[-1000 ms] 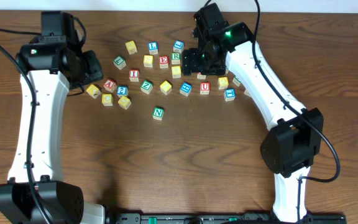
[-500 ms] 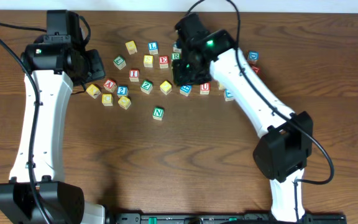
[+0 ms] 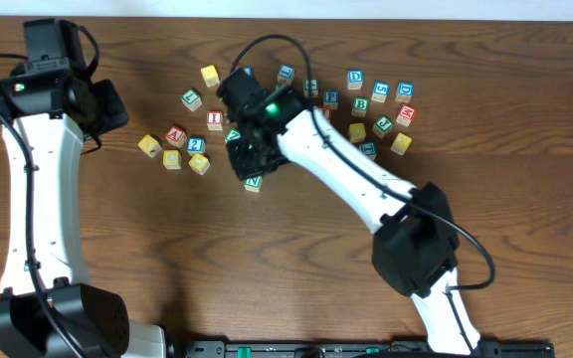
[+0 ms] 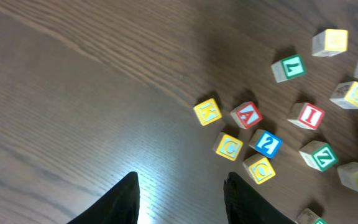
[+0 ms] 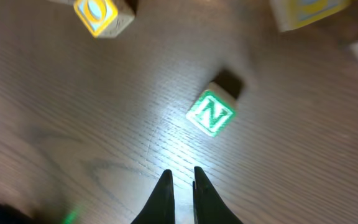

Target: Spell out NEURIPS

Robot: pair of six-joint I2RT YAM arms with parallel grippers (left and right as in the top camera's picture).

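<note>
Right fingers (image 5: pixel 182 176) of mine are pinched together, empty, above the counter (image 5: pixel 73 124). One green N cube (image 5: pixel 211 112) sits alone at 1 o'clock from them. My left fingers (image 4: pixel 182 180) stand apart, empty. At 2 o'clock from them lie three yellow cubes (image 4: pixel 207 112), and farther out, one red I cube (image 4: pixel 310 116).
</note>
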